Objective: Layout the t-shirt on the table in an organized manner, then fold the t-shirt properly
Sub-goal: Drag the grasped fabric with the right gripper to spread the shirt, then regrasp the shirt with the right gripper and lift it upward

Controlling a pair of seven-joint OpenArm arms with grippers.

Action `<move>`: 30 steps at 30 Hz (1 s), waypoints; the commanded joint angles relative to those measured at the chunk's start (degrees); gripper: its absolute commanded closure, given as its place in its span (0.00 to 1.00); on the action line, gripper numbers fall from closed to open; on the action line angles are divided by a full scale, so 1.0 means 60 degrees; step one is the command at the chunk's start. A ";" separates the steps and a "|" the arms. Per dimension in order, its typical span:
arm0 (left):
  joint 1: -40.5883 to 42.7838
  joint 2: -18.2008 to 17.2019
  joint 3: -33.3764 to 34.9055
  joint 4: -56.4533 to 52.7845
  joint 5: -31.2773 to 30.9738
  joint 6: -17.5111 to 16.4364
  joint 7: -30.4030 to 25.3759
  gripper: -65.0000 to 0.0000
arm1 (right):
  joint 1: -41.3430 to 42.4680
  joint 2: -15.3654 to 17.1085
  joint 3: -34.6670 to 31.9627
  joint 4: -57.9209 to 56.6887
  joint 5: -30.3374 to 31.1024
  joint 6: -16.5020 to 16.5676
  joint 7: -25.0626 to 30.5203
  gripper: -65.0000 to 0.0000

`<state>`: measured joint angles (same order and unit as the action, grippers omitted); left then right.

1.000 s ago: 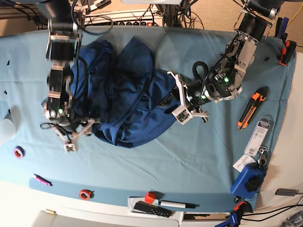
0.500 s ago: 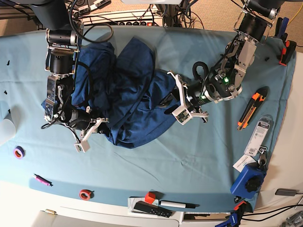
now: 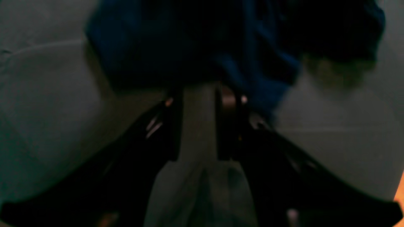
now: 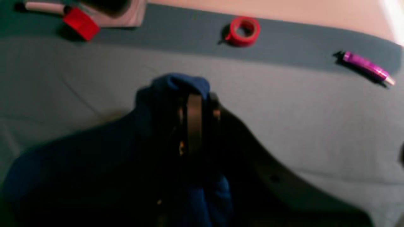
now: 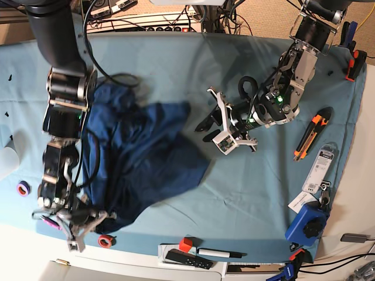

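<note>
T-shirt [image 5: 137, 161] spread in a loose, wrinkled heap on the surface [image 5: 246, 193], long axis running diagonally. One end pulled toward the front edge of the surface, close to the red tape roll [image 5: 105, 240]; the other end pointing toward the back edge, under the right arm. A broad flap reaching sideways from the middle of the t-shirt toward the centre of the surface. Sleeves and collar not possible to tell apart in the folds.

Right hand [image 4: 197, 104] closed on a fold of the t-shirt at its front end, blue cloth bulging over the fingertips, just beside the red tape roll. Left hand [image 5: 220, 126] well apart from the t-shirt on its far side from the right hand, fingers parted with nothing between them, only the teal cloth visible in the gap.

Surface covered in light teal cloth, slightly creased, white along the front edge. Purple marker [image 4: 367, 66] and purple tape ring [image 5: 23, 188] near the t-shirt's front end. Orange utility knife [image 5: 310, 134] and blue device [image 5: 307, 222] far from the t-shirt, beyond the left hand. Cables and power strip behind the surface.
</note>
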<state>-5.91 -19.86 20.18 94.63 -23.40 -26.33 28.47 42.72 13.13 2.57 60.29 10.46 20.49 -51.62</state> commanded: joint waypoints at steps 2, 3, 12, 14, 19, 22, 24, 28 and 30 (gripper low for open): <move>-0.0175 -0.0025 -0.0055 0.0157 -0.0124 0.0004 -0.0248 0.71 | 0.0331 0.0084 0.0025 0.0812 0.0346 -0.0025 -0.0306 1.00; -0.0175 -0.0022 -0.0055 0.0157 -0.0124 0.0004 -0.0248 0.71 | 0.0248 0.0080 0.0018 0.1209 0.0590 -0.0022 -0.0707 1.00; -0.0113 -0.0029 -0.0055 0.0157 -0.0087 0.0036 -0.0237 0.71 | -0.2685 -0.0178 0.0000 0.6171 0.3719 0.1155 -0.3195 1.00; -0.0073 -0.0025 -0.0055 0.0157 -0.0091 0.0197 -0.0219 0.71 | -0.3712 -0.0390 0.0000 0.6885 0.4095 0.1297 -0.3366 1.00; -0.0076 -0.0025 -0.0055 0.0157 -0.0095 0.0211 -0.0226 0.71 | -0.6043 -0.0627 0.0000 0.8236 0.5563 0.1880 -0.4131 1.00; -0.0076 -0.0025 -0.0055 0.0157 -0.0095 0.0211 -0.0226 0.71 | -0.7242 -0.0623 0.0000 0.8907 0.6277 0.2186 -0.4637 1.00; -0.0073 -0.0025 -0.0055 0.0157 -0.0095 0.0211 -0.0226 0.71 | -0.7894 -0.0623 0.0004 0.9249 0.6557 0.2379 -0.4731 1.00; -0.0076 -0.0025 -0.0055 0.0157 -0.0095 0.0211 -0.0226 0.71 | -0.8918 -0.0623 0.0004 0.9770 0.6619 0.2481 -0.4731 0.97; -0.0076 -0.0025 -0.0055 0.0157 -0.0095 0.0211 -0.0229 0.71 | -0.9245 -0.0623 0.0004 0.9985 0.6619 0.2521 -0.4731 0.72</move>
<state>-5.41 -19.86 20.18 94.63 -23.33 -25.02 28.49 -13.34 9.08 2.50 119.07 48.97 35.59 -81.17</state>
